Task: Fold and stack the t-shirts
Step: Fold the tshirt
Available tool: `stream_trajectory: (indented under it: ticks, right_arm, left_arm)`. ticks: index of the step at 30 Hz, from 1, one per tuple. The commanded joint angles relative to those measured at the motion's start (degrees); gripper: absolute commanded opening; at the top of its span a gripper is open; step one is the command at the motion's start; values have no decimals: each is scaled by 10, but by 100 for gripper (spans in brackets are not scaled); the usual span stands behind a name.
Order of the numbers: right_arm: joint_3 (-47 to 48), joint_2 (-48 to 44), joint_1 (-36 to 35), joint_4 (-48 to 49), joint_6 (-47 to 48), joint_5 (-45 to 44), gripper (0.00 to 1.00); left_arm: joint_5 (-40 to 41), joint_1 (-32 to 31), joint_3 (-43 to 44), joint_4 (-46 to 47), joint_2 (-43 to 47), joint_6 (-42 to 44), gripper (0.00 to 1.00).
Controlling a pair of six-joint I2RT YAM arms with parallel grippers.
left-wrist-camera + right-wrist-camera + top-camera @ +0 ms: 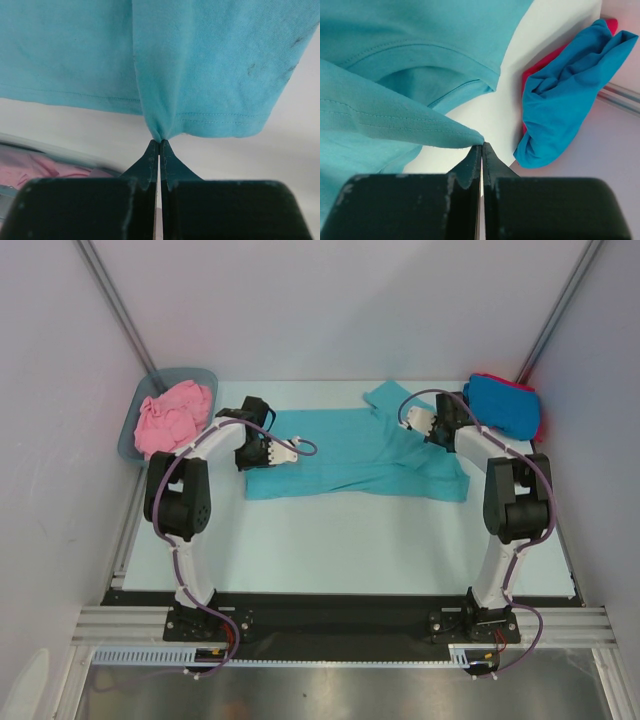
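Though the top view hides the grips, both wrist views show jaws pinching the teal t-shirt (360, 455).

T-shirts, four: teal t-shirt (360, 455) spread, rumpled, mid-tabletop (380, 540); pink t-shirt (172, 418) crumpled in tub (200, 375), far left; bright blue t-shirt (503, 405) bunched atop red t-shirt (542, 65), far right.

The teal shirt (350, 455), pink shirt (170, 418), blue shirt (503, 405) and red shirt (540, 64) are plain.
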State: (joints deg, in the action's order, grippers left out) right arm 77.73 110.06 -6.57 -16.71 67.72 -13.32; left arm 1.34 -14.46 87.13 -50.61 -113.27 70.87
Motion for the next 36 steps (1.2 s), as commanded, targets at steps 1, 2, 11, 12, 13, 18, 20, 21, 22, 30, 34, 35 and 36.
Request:
stream_trajectory:
  ticks: [1,2,11,12,13,18,20,21,22,30,34,35,36]
  right_arm:
    - [27,8,-2,28,5,-15,0]
    - [28,9,-2,29,6,-15,0]
    - [29,17,-3,36,9,-20,0]
    - [29,18,-3,36,9,-20,0]
    - [29,18,-2,36,9,-20,0]
    - [28,18,-1,36,8,-20,0]
    - [27,19,0,36,8,-21,0]
    - [27,19,0,37,7,-21,0]
    - [27,20,1,37,7,-21,0]
    - [25,21,8,40,6,-23,0]
    - [24,20,11,38,5,-24,0]
    - [24,21,12,38,5,-23,0]
    - [24,21,14,39,6,-25,0]
  left_arm:
    - [-2,-4,23,2,0,-8,0]
    - [-2,-4,23,2,0,-8,0]
    - [3,-5,25,4,-9,-6,0]
    - [8,-5,24,3,-12,-6,0]
    - [11,-5,25,5,-13,-5,0]
    - [17,-5,30,14,-25,-7,0]
    - [19,-5,35,17,-28,-9,0]
    - [22,-5,36,21,-30,-9,0]
    - [26,-5,36,25,-33,-10,1]
    - [37,-4,35,41,-37,-8,0]
    - [39,-4,36,48,-41,-7,0]
    - [39,-4,36,49,-41,-9,0]
    - [39,-4,37,48,-41,-9,0]
